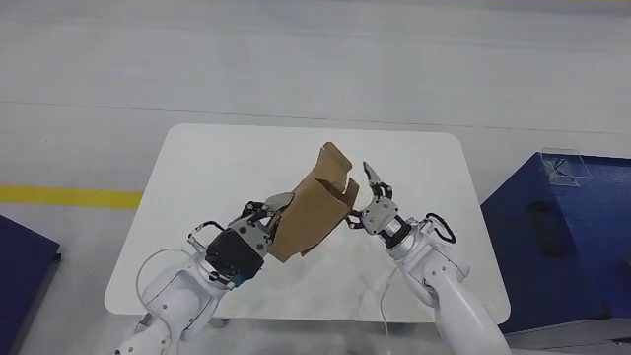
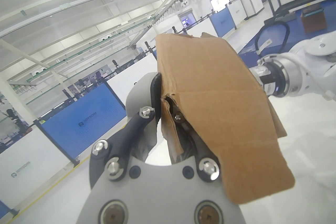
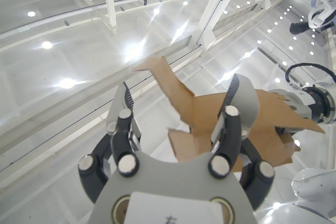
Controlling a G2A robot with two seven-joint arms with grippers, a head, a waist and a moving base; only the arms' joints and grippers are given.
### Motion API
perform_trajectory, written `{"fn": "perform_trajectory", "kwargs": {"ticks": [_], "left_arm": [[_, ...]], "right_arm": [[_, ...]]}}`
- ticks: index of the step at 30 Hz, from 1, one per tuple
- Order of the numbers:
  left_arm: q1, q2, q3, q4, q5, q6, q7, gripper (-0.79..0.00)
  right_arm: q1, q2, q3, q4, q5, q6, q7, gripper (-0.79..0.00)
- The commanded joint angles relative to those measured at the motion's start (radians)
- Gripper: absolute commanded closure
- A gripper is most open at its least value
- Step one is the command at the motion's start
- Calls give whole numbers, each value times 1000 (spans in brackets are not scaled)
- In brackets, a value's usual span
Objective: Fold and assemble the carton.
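Observation:
A partly folded brown carton (image 1: 314, 205) hangs tilted above the white table (image 1: 227, 173). My left gripper (image 1: 270, 211) is at the carton's lower left edge and is shut on it. In the left wrist view one dark finger (image 2: 156, 89) presses the cardboard (image 2: 215, 114) and the other finger is hidden behind it. My right gripper (image 1: 360, 197) stands open at the carton's right side. In the right wrist view its fingers (image 3: 237, 95) are spread wide around (image 3: 179, 99), with the carton's flaps (image 3: 189, 109) between and beyond them.
A blue cabinet (image 1: 567, 247) stands right of the table with a small clear box (image 1: 564, 165) on top. Another blue object (image 1: 18, 256) sits at the left edge. The far half of the table is bare.

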Motion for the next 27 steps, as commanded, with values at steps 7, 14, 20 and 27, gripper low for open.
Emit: {"fn": "perform_trajectory", "kwargs": {"ticks": [7, 14, 20, 27], "left_arm": [[-11, -1, -104, 14, -673, -299, -309, 0], [-122, -1, -85, 143, -1352, -376, -717, 0], [-169, 0, -78, 176, -1584, -336, -867, 0], [-164, -1, -73, 175, -1598, -327, -872, 0]], "right_arm": [[-1, 34, 179, -10, -177, -16, 251, -785], [-37, 45, 264, -117, -235, -100, 364, -785], [-49, 45, 264, -148, -234, -105, 374, -785], [-58, 43, 250, -153, -186, -63, 349, -785]]}}
